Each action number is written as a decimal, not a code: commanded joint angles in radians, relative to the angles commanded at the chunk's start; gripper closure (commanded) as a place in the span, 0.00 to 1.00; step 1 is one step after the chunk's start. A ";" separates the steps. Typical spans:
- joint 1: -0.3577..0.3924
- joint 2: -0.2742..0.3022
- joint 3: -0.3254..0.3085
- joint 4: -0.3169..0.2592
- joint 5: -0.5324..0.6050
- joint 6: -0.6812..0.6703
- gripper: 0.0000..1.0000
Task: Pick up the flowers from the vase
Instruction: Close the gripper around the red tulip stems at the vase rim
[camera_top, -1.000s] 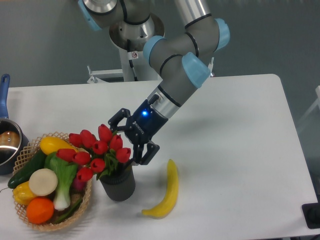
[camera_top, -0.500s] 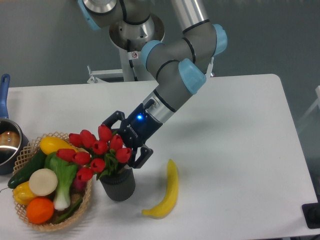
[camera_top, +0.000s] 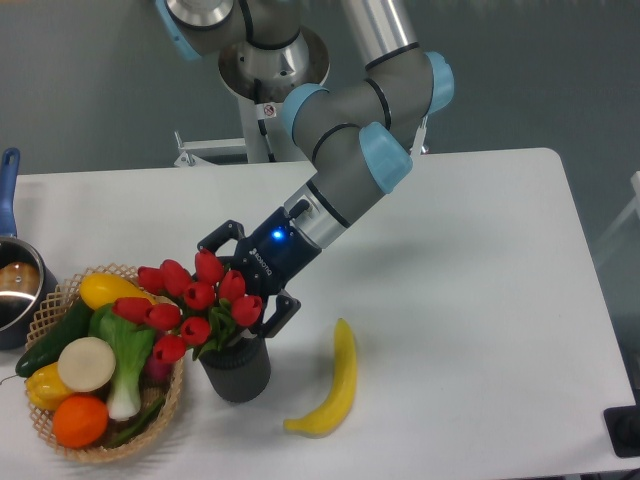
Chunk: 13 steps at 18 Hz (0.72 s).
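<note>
Since a second ago my arm has carried my tool (camera_top: 244, 283) a little further left, so its dark fingers now reach in further behind the right side of the bunch. Nothing else on the desk has shifted.

My tool's two black fingers (camera_top: 281, 312) are spread apart; one shows at the upper left near the top bud and the other at the lower right, just beside the vase rim. The blooms hide the fingertips, so I cannot tell whether they touch the stems. A blue light glows on the tool's body.

The bunch of red tulip buds with green leaves (camera_top: 195, 302) stands upright in the short dark grey ribbed cylinder vase (camera_top: 238, 372), spilling wider than its mouth. The vase sits on the white desk (camera_top: 470, 270) near the front edge, just right of the round woven wicker basket (camera_top: 168, 398), which it seems to touch.

In the basket lie a yellow squash (camera_top: 105, 289), a dark green cucumber (camera_top: 55, 337), a round cream-coloured slice (camera_top: 86, 364), a green-and-white leafy vegetable (camera_top: 127, 360), a yellow pepper (camera_top: 43, 388) and an orange (camera_top: 80, 421). A yellow banana (camera_top: 333, 385) lies on the desk to the right of the vase, apart from it. A steel saucepan with a blue handle (camera_top: 14, 285) is cut off by the left edge.
</note>
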 joint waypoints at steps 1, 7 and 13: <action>0.002 0.000 0.000 0.000 0.000 0.000 0.27; 0.005 0.002 0.002 0.000 0.000 0.003 0.41; 0.009 0.005 0.000 0.000 -0.002 0.002 0.52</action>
